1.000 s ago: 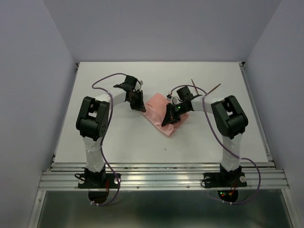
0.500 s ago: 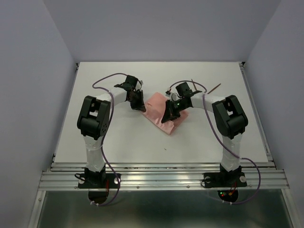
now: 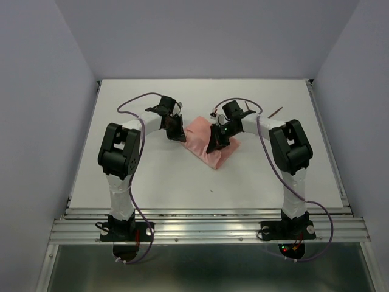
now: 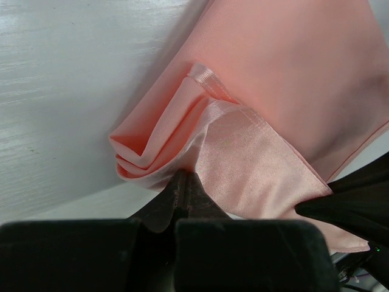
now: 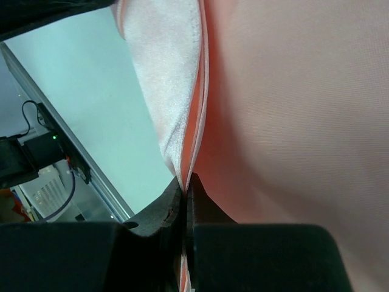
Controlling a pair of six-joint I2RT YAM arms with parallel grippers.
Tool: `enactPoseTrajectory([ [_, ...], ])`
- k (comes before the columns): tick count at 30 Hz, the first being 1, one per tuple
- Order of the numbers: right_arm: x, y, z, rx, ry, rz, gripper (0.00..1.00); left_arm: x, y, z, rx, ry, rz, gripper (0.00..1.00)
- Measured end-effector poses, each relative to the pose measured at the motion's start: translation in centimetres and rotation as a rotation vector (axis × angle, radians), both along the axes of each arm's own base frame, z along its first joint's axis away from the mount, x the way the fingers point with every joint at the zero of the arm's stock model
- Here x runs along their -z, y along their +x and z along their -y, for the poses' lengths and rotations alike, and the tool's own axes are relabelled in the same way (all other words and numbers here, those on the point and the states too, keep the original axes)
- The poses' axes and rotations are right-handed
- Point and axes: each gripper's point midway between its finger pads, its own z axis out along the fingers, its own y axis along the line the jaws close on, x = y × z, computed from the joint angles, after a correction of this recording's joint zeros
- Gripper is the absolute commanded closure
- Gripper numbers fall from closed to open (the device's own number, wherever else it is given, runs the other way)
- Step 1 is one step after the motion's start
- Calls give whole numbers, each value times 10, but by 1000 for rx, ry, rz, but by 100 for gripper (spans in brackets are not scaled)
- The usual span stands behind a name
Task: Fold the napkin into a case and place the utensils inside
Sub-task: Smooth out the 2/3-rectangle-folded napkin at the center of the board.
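Soft, even overhead light; the top view is bright and sharp, with faint shadows on the white counter (image 3: 158, 176). Wrist views are slightly soft, the napkin (image 4: 261, 115) showing mild sheen at lower centre.

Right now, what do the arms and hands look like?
The left arm and right arm have black joint housings and white wrapped links, with a purple cable looping along each. The left hand and right hand are black, two-fingered.
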Motion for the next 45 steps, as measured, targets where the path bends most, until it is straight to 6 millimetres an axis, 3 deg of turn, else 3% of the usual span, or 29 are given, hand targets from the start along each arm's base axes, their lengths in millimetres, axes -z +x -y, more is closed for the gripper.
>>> enactPoseTrajectory([
  [9, 22, -4, 5, -7, -44, -41, 96, 0, 0, 0, 0, 0, 1, 100],
  [12, 24, -4, 6, -5, -49, -45, 79, -1, 1, -1, -2, 0, 1, 100],
  [16, 21, -3, 6, 7, -54, -43, 45, -5, 9, -1, -11, -4, 18, 100],
  [20, 7, 0, 11, 33, -80, 10, 34, -5, 12, -6, -23, -3, 19, 100],
  [27, -20, -9, 45, 164, -208, 118, 37, -4, 15, -12, -38, -1, 20, 100],
  [32, -55, -10, 61, 270, -276, 254, 77, -5, 16, -12, -40, -2, 21, 100],
  [35, -71, -16, 48, 262, -277, 323, 83, -4, 16, -12, -41, -1, 20, 100],
  [40, -52, -44, 10, 158, -304, 322, 85, 0, 15, -12, -42, 1, 11, 100],
  [42, -36, -45, 8, 157, -338, 303, 85, 1, 15, -12, -42, 2, 9, 100],
  [45, -9, -41, 21, 189, -421, 272, 87, 2, 15, -13, -42, 3, 8, 100],
])
